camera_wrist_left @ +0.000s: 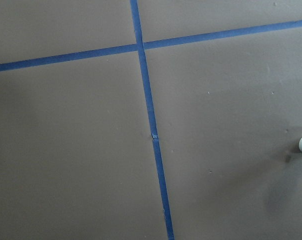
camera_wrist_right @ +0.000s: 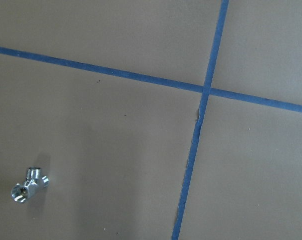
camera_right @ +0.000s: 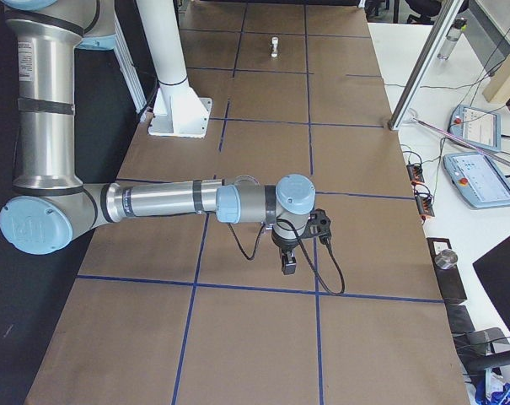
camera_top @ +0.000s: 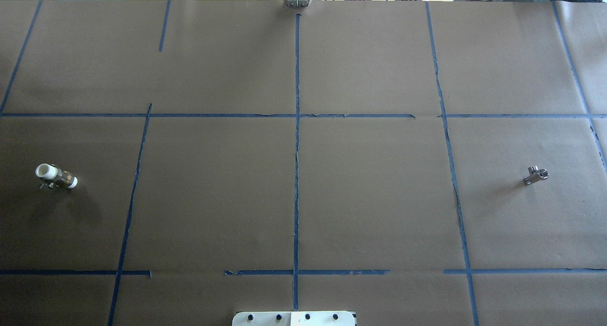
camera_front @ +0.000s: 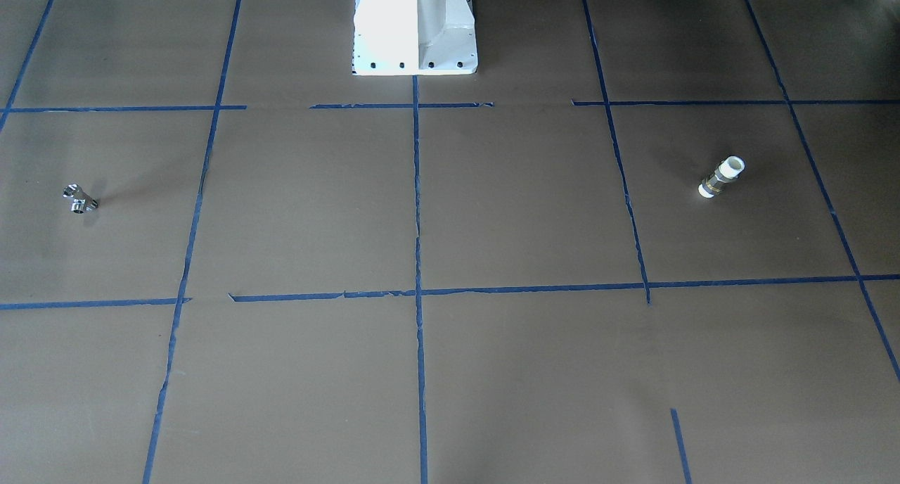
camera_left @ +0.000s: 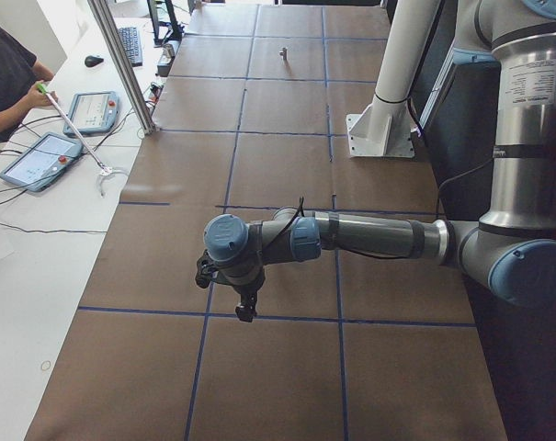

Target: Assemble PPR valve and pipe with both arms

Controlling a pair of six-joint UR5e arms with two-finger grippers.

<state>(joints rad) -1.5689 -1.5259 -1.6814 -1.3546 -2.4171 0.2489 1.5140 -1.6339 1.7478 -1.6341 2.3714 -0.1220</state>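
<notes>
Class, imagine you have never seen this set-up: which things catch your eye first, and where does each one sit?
The blue tape grid on the brown-papered table strikes first. Two small parts lie far apart on it: a white-and-brass pipe piece at the robot's left and a chrome T-shaped fitting at its right. In the side views the left arm and right arm each reach out over the table.

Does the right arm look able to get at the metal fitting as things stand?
Probably yes. The metal fitting lies alone on bare paper on the robot's right side, nothing beside or over it; the right wrist camera sees it unobstructed, and the right gripper hangs above that paper.
</notes>
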